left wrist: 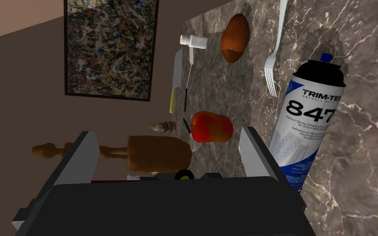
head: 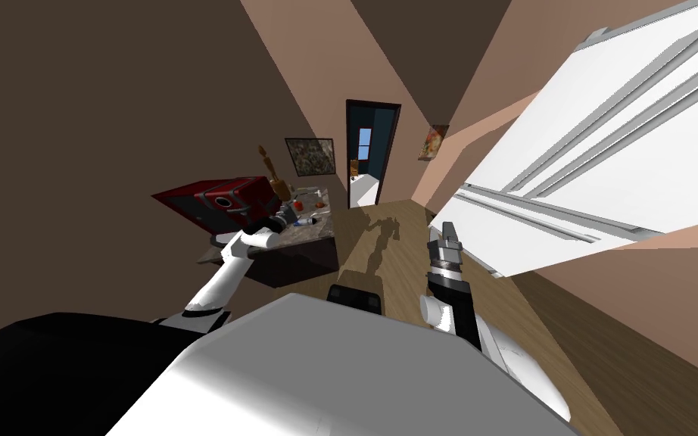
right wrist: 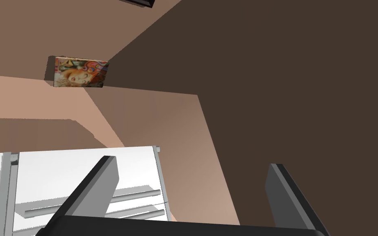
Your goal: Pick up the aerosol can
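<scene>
The aerosol can (left wrist: 307, 123) is white with a black cap, a blue nozzle and "TRIM-TEX 847" printed on it. It rests on the dark marbled counter top (left wrist: 360, 135). My left gripper (left wrist: 169, 155) is open above that counter, and the can lies just outside one of its fingers (left wrist: 258, 153), not between the two. A tall upright wooden thing and a red apple (left wrist: 210, 127) are ahead between the fingers. In the head view the left gripper (head: 291, 216) is over the counter (head: 317, 236). My right gripper (head: 446, 236) hangs open over the floor, holding nothing.
On the counter lie a fork (left wrist: 272, 61), a yellow-handled knife (left wrist: 175, 82), a brown loaf-like lump (left wrist: 234, 37) and a small white shaker (left wrist: 193, 41). A red box (head: 219, 200) stands by my left arm. A white cabinet (head: 605, 151) lines the right; a doorway (head: 370, 151) is ahead.
</scene>
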You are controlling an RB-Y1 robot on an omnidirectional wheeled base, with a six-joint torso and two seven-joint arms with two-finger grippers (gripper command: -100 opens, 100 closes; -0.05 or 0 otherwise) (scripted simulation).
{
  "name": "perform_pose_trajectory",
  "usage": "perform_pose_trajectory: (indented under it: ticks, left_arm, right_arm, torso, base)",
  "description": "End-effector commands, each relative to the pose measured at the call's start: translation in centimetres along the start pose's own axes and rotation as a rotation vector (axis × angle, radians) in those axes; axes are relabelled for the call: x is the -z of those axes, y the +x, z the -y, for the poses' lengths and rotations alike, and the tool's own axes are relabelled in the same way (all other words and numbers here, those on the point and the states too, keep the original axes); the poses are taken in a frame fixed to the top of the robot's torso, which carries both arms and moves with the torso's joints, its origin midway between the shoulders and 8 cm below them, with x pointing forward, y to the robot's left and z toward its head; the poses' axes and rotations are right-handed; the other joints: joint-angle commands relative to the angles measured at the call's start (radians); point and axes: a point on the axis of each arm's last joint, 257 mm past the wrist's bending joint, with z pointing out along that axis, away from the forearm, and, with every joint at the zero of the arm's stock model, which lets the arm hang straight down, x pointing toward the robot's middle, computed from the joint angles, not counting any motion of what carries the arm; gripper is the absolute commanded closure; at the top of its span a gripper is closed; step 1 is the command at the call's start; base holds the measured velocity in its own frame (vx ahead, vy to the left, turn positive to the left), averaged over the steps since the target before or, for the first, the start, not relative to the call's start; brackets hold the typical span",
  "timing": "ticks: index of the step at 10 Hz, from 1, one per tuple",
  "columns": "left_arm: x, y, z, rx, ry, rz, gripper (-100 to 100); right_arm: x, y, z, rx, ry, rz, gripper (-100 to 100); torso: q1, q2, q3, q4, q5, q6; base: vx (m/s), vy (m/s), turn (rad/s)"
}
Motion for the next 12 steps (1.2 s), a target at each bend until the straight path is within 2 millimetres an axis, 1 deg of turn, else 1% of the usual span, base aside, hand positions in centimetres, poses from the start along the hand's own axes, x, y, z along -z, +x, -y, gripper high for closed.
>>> perform_pose_trajectory:
  ticks: [1,2,3,5,6,7,8,9,10,12]
  left_arm:
    - [-0.3,-1.4,-1.4,0.011,-0.061,0.025,-100]
    - [-0.3,-2.3,-2.3,0.020,-0.102,0.042,-100]
    - [-0.3,-2.5,-2.7,0.020,-0.116,0.048,-100]
    - [0.0,-4.5,-5.0,0.037,-0.211,0.090,-100]
    - [0.1,-4.6,-5.3,0.037,-0.225,0.096,-100]
    - [0.4,-5.6,-6.6,0.044,-0.278,0.120,-100]
    - [0.4,-5.6,-6.6,0.044,-0.278,0.121,-100]
    - [0.8,-6.6,-7.8,0.052,-0.327,0.143,-100]
    - [0.8,-6.6,-7.9,0.052,-0.330,0.145,-100]
    - [1.8,-8.4,-10.2,0.067,-0.421,0.190,-100]
  right_arm:
    - [0.0,0.0,0.0,0.000,0.000,0.000,0]
    - [0.0,0.0,0.0,0.000,0.000,0.000,0]
    - [0.0,0.0,0.0,0.000,0.000,0.000,0]
    - [0.0,0.0,0.0,0.000,0.000,0.000,0]
    - [0.0,0.0,0.0,0.000,0.000,0.000,0]
    - [0.0,0.0,0.0,0.000,0.000,0.000,0]
    - [0.0,0.0,0.0,0.000,0.000,0.000,0]
    - [0.0,0.0,0.0,0.000,0.000,0.000,0]
    - [0.0,0.0,0.0,0.000,0.000,0.000,0]
    - [0.0,0.0,0.0,0.000,0.000,0.000,0]
  torso:
    - [0.000,0.000,0.000,0.000,0.000,0.000]
    - [-0.001,-0.001,0.000,0.000,0.000,0.000]
    - [-0.001,-0.003,-0.001,0.000,0.000,0.000]
    - [-0.001,-0.002,-0.001,0.000,0.000,0.000]
    - [-0.001,-0.002,-0.001,0.000,0.000,0.000]
    - [-0.001,-0.002,-0.001,0.000,0.000,0.000]
    - [0.000,-0.003,-0.002,-0.001,0.000,0.000]
    - [0.000,-0.002,-0.001,0.000,0.000,0.000]
    - [0.000,-0.002,-0.001,0.000,0.000,0.000]
    - [0.001,-0.001,-0.001,0.000,0.000,0.000]
  base:
    - [0.055,-0.043,0.007]
    - [0.095,-0.048,0.023]
    - [0.070,-0.036,0.012]
    - [0.071,-0.050,0.020]
    - [0.069,-0.041,0.014]
    - [0.086,-0.031,0.011]
    - [0.065,-0.025,0.014]
    - [0.069,-0.025,0.014]
    - [0.055,-0.016,0.011]
    - [0.090,-0.027,0.014]
